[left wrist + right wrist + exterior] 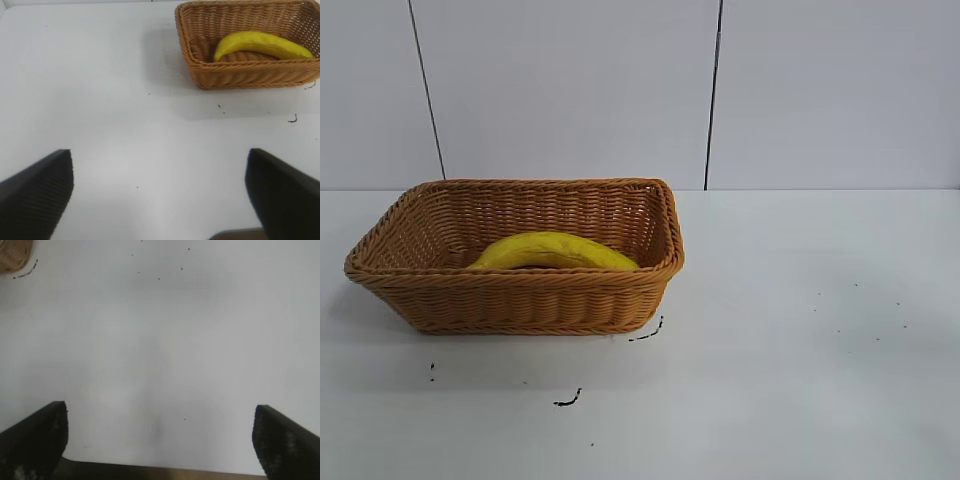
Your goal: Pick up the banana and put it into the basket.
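The yellow banana lies inside the tan wicker basket on the white table, left of centre in the exterior view. The left wrist view also shows the banana lying along the bottom of the basket. My left gripper is open and empty, hovering over bare table well away from the basket. My right gripper is open and empty over bare table near the table's edge; only a corner of the basket shows in its view. Neither arm appears in the exterior view.
Small black marks dot the white table in front of the basket, and specks lie at the right. A white panelled wall stands behind the table.
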`<action>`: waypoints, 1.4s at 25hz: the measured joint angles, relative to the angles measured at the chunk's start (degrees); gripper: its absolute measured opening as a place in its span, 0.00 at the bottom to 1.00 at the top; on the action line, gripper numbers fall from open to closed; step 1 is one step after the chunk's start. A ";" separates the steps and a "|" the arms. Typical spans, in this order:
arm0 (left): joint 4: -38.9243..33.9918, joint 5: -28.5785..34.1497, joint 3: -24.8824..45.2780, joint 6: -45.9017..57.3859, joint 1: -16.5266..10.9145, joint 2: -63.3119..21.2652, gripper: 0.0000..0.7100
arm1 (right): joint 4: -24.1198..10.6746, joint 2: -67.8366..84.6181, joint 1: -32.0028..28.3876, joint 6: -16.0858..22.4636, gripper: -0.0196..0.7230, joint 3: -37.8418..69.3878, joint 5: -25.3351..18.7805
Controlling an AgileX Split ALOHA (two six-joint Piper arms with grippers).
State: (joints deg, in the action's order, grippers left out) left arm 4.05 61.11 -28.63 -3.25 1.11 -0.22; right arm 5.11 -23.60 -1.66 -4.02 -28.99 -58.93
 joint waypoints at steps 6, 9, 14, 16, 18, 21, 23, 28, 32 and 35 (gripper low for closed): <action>0.00 -0.04 0.00 0.00 0.00 0.00 0.98 | 0.10 0.13 0.00 0.00 0.96 0.04 0.06; 0.00 -0.04 0.00 0.00 0.00 0.00 0.98 | 0.10 1.86 0.00 0.00 0.96 0.06 0.06; 0.00 -0.04 0.00 0.00 0.00 0.00 0.98 | 0.34 12.04 0.00 0.00 0.96 0.11 0.19; 0.00 -0.04 0.00 0.00 0.00 0.00 0.98 | 0.34 16.80 0.00 0.00 0.96 0.11 0.19; 0.00 -0.04 0.00 0.00 0.00 0.00 0.98 | 0.34 21.27 0.00 0.00 0.96 0.11 0.15; 0.00 -0.04 0.00 0.00 0.00 0.00 0.98 | 0.53 23.77 0.05 0.00 0.96 0.11 -0.01; 0.00 -0.04 0.00 0.00 0.00 0.00 0.98 | 0.77 23.89 0.53 0.00 0.96 0.11 0.03; 0.00 -0.04 0.00 0.00 0.00 0.00 0.98 | 1.02 23.89 2.50 0.00 0.96 0.11 0.03; 0.00 -0.04 0.00 0.00 0.00 0.00 0.98 | 1.02 23.89 2.66 0.00 0.96 0.11 0.03; 0.00 -0.04 0.00 0.00 0.00 0.00 0.98 | 1.02 23.89 2.66 0.00 0.96 0.11 0.03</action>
State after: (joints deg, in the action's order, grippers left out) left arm 4.05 61.07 -28.63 -3.25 1.11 -0.22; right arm 6.14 0.29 1.00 -4.02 -28.88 -58.90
